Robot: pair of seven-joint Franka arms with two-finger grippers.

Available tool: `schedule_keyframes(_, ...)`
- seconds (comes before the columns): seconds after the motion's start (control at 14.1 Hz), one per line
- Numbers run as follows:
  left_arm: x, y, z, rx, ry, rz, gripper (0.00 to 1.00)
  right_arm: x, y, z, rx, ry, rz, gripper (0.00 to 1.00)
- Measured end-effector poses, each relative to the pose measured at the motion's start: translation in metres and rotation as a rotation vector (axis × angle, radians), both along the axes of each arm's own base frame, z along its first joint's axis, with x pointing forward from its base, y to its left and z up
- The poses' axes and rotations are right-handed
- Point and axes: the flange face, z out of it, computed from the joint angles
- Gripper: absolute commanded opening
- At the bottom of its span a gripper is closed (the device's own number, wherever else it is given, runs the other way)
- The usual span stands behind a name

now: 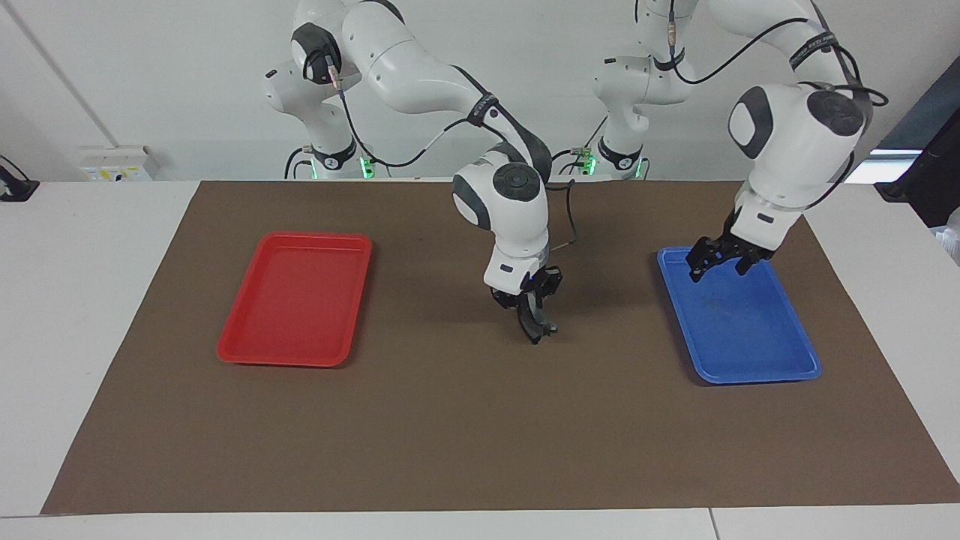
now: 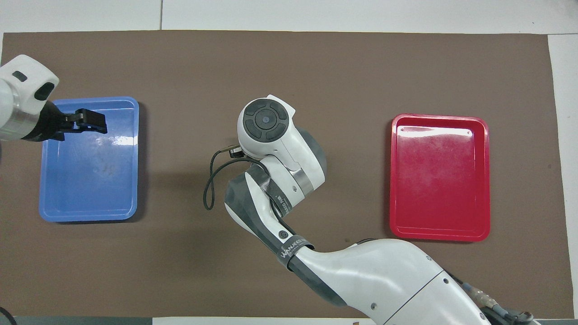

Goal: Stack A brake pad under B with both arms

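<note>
Black fingers of the right gripper [image 1: 532,324] are clamped on B [image 1: 537,327], the curved pad with the paler strip, which hangs on edge from the jaws with its lower end down at the brown mat [image 1: 465,435], in the middle of the table between the two trays. I cannot pick out A brake pad as a separate shape; a dark bit at the foot of B may be it, lying on the mat directly below, but B and the fingers cover that spot in the facing view, and in the overhead view the right arm's wrist hides the whole place. Outward from there, the red tray [image 1: 247,341] sits toward the right arm's end of the table and the blue tray [image 1: 780,367] toward the left arm's end; neither holds anything. The left gripper [image 1: 720,259] hangs in the air over the blue tray's half farther from the robots, its jaws spread and holding nothing [image 2: 86,122]. The risk I judge from here lies in B's posture: it is held on its edge, so if the jaws release it as it stands it may tip either way and land beside the short pad rather than flat on it. A descent that catches the lower pad's rim could also shove it out from underneath.
</note>
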Motion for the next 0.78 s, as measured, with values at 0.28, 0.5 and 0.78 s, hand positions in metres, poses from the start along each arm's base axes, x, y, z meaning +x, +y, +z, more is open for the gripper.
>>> schedule_keyframes(0.28, -0.007, 0.03, 0.062, -0.001, 0.0, 0.02, 0.99, -0.001, -0.01, -0.021, -0.003, -0.007, 0.018, 0.03)
schedule_keyframes(0.5, -0.012, 0.035, 0.093, -0.001, 0.011, 0.027, 1.0, -0.004, -0.012, -0.03, 0.005, -0.023, 0.016, 0.04)
schedule_keyframes(0.78, -0.019, 0.044, 0.106, -0.002, 0.045, 0.026, 0.99, -0.007, -0.013, -0.04, 0.013, -0.037, 0.016, 0.07)
